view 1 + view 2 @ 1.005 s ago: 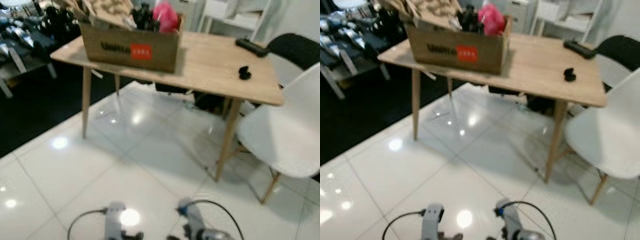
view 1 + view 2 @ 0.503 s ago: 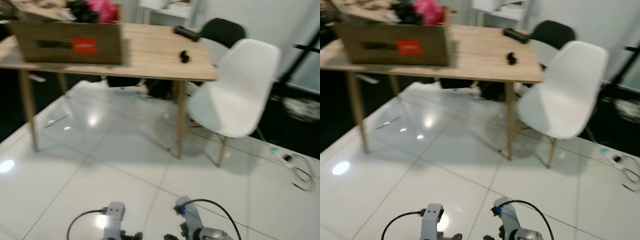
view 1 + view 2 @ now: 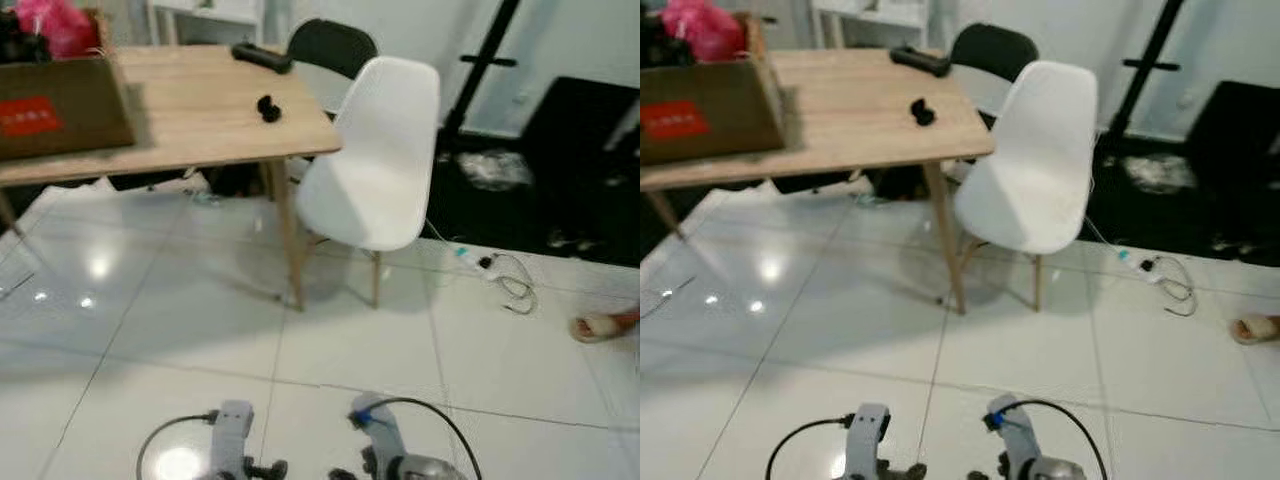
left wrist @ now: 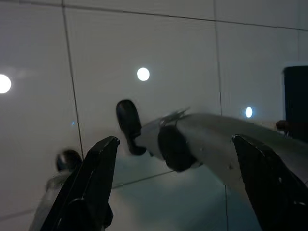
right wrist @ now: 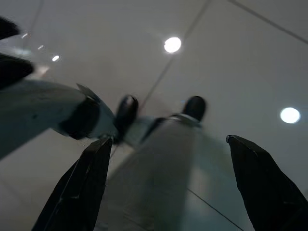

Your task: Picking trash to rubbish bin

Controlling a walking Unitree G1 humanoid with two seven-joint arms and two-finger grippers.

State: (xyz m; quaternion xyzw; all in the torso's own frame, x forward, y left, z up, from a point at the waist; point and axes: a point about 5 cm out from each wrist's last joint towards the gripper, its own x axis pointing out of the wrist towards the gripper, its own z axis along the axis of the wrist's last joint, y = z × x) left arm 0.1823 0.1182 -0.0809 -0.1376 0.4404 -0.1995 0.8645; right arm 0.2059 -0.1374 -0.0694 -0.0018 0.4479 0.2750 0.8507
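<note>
White tiles [image 3: 200, 330] fill the foreground; table [image 3: 190, 110] upper left, chair [image 3: 375, 170] centre. Left gripper [image 4: 178, 192] and right gripper [image 5: 168, 192] hang spread apart.

The brown cardboard box [image 3: 705, 108] at the far left end of the light wooden surface [image 3: 855, 110] carries a red rectangular label [image 3: 677, 119] with small white lettering, too blurred to read. No other text, number or sign can be read.
</note>
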